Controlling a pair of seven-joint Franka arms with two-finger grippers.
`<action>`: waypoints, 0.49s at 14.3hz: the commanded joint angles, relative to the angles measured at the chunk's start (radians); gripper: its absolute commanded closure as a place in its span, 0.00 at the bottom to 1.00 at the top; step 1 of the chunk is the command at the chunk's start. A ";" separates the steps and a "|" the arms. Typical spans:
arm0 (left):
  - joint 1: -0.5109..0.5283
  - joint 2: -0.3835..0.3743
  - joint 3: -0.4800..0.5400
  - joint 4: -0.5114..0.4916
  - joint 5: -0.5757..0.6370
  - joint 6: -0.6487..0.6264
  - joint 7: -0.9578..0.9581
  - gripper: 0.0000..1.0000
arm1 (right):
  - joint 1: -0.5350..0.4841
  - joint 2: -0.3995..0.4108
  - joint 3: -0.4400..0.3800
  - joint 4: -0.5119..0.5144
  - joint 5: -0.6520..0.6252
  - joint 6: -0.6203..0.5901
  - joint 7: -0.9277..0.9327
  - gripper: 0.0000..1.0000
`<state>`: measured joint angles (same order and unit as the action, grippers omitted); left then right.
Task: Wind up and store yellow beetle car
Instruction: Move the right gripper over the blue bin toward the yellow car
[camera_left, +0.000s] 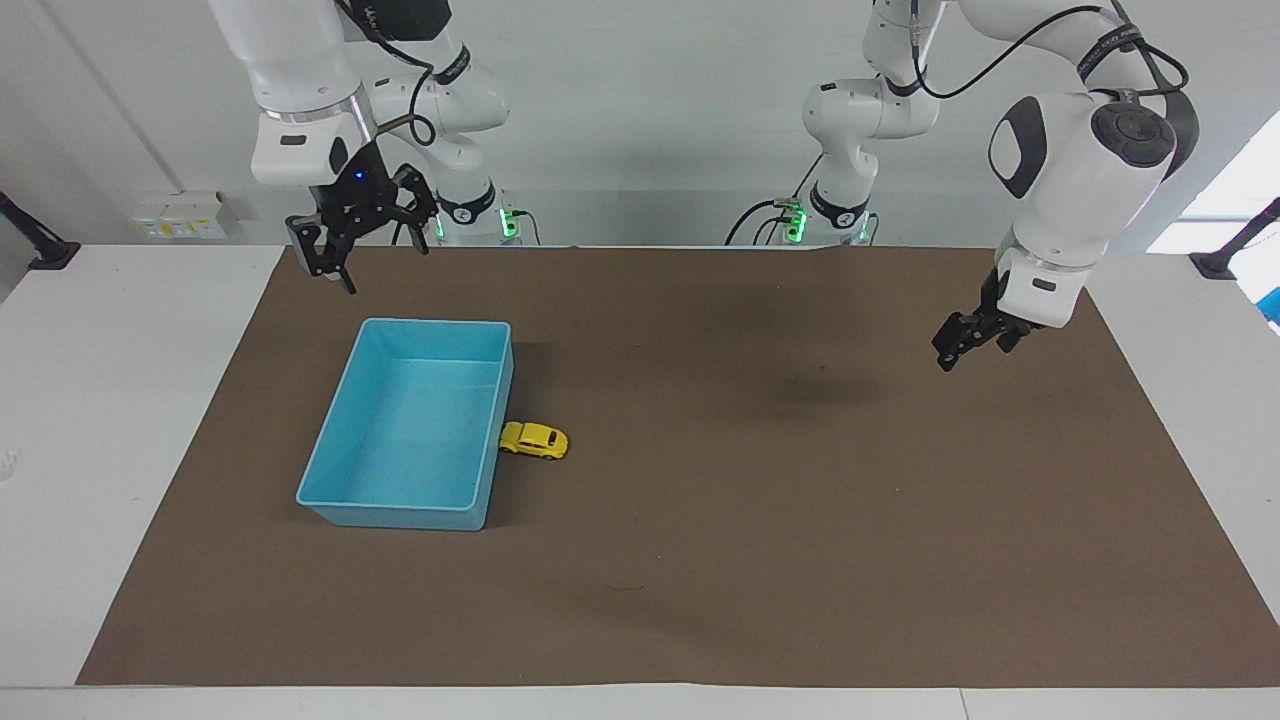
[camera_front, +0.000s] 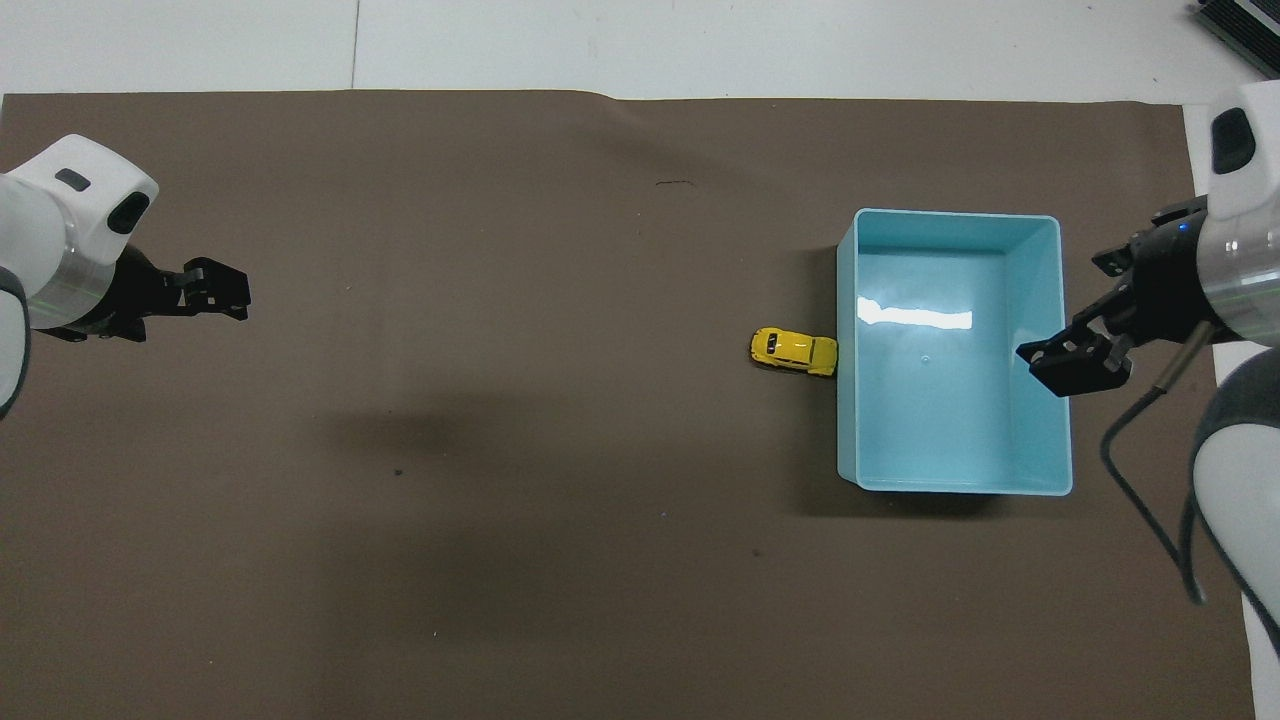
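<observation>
Beetle car (camera_left: 534, 440) touches your blue bin's (camera_left: 330, 505) three-o'clock wall in the facing view; left gripper (camera_left: 952, 350) and right gripper (camera_left: 375, 255) hang spread, empty.

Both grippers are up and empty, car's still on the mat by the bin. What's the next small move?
Probably bring the right gripper across and down over the yellow beetle car. It is open, holds nothing, and is on the light blue bin's end of the table; the left gripper hangs over bare mat toward the left arm's end. The car sits on the mat against the bin's wall, not inside.
</observation>
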<state>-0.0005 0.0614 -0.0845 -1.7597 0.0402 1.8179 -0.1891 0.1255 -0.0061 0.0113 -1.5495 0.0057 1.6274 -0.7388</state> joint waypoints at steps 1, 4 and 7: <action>0.020 -0.035 -0.009 -0.009 -0.016 -0.034 0.167 0.00 | -0.009 0.009 0.029 -0.011 -0.004 0.017 -0.100 0.00; 0.008 -0.067 -0.017 -0.006 -0.016 -0.052 0.175 0.00 | -0.007 0.044 0.067 -0.009 -0.009 0.017 -0.132 0.00; 0.010 -0.112 -0.018 -0.006 -0.016 -0.121 0.177 0.00 | -0.007 0.103 0.111 -0.006 -0.021 0.046 -0.219 0.00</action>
<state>0.0040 -0.0053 -0.1028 -1.7588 0.0395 1.7531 -0.0356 0.1267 0.0578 0.0918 -1.5548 0.0018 1.6341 -0.8824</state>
